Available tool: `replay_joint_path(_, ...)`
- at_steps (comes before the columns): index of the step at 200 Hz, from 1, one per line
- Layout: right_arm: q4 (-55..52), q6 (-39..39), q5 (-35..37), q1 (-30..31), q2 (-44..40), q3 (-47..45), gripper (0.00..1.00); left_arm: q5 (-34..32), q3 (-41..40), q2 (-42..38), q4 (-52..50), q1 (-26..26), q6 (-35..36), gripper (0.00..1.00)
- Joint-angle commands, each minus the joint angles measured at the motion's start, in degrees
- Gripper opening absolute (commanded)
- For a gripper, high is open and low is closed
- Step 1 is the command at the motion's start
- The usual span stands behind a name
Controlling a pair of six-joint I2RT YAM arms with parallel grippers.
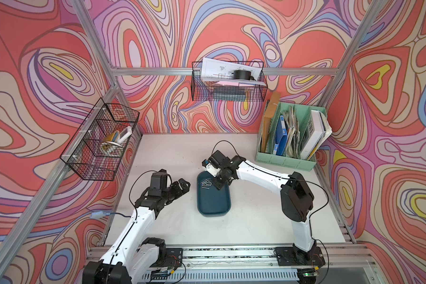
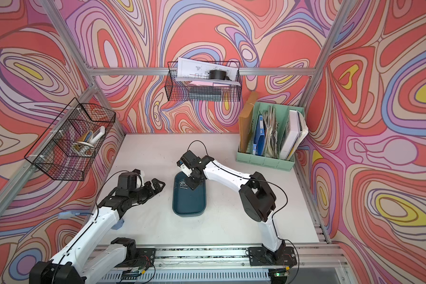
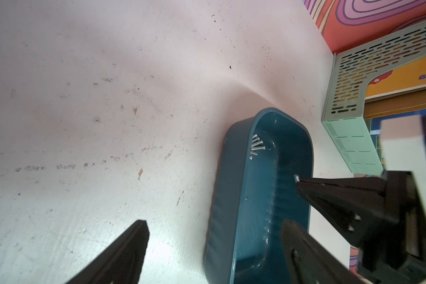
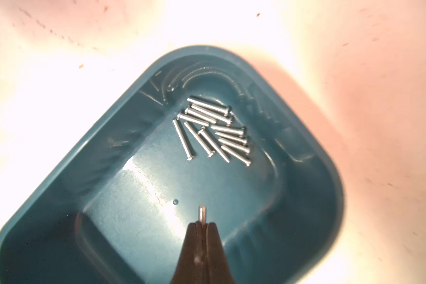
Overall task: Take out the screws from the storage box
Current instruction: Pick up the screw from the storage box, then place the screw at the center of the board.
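Open counter [image 1: 172,152] surrounds the storage box [image 1: 214,204]; its near half is bare, screws [image 4: 214,127] crowd the far end beside the right pincer [image 4: 203,225]; the left pincer [image 1: 186,187] stands near its left rim

The storage box [image 1: 213,205] is showing dark teal, the screws [image 4: 214,127] gleaming silver-grey. The table [image 1: 170,152] is looking off-white, speckled dark. The walls [image 1: 47,73] are swirling coral, lilac, blue, cream and yellow. At right the file organiser [image 1: 285,162] is showing mint green; the wire baskets [image 1: 91,169] are showing black.
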Motion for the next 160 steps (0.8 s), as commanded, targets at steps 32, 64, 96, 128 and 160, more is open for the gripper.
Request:
replay_joint_path(32, 1.99, 5.17, 4.81, -7.66, -11.63, -8.88, 0.00, 0.72, -0.78, 0.35, 0.64, -0.13, -0.06, 0.90)
replay_joint_path(64, 3.86, 6.97, 4.97, -15.88, -17.59, -17.53, 0.00, 0.92, -0.89, 1.15, 1.56, -0.12, -0.22, 0.90)
replay_joint_path(96, 6.06, 9.89, 3.70, -19.71, -18.04, -23.20, 0.00, 1.36, -0.89, 1.83, 2.60, -0.13, -0.50, 0.90)
replay_joint_path(128, 9.10, 12.61, 2.28, -19.70, -14.09, -25.45, 0.00, 1.53, -0.71, 2.45, 2.74, -0.18, -0.58, 0.90)
replay_joint_path(160, 12.63, 14.44, 1.43, -19.69, -8.36, -27.24, 0.00, 1.50, -0.80, 2.19, 2.41, -0.13, -0.59, 0.90)
